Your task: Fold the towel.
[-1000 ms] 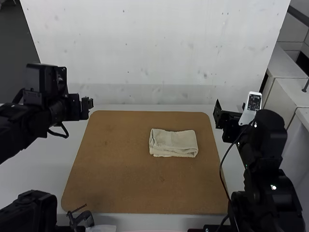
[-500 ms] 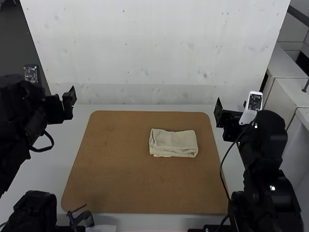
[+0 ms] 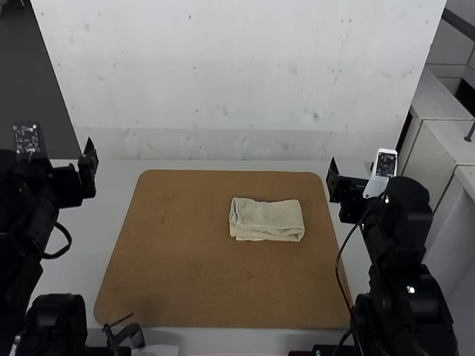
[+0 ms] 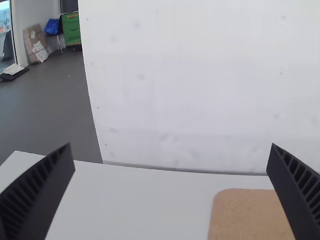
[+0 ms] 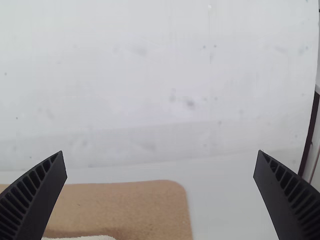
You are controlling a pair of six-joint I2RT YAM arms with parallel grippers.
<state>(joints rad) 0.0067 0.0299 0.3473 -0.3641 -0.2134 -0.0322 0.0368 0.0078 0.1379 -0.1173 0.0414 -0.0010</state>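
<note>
The cream towel lies folded into a compact rectangle on the brown board, right of its middle. My left gripper is held off the board's left side, well away from the towel. In the left wrist view my left gripper stands open with nothing between its fingers. My right gripper is beyond the board's far right corner, apart from the towel. In the right wrist view my right gripper is open and holds nothing; a pale edge of the towel peeks in there.
The brown board rests on the white table. A white upright panel rises behind the table. A small black clamp-like object sits at the near edge, and cabinets stand at the right.
The left arm has drawn back toward the view's left and nearer, away from the board, its gripper leaving the board's far left corner. The right arm has shifted slightly. The towel has stayed put.
</note>
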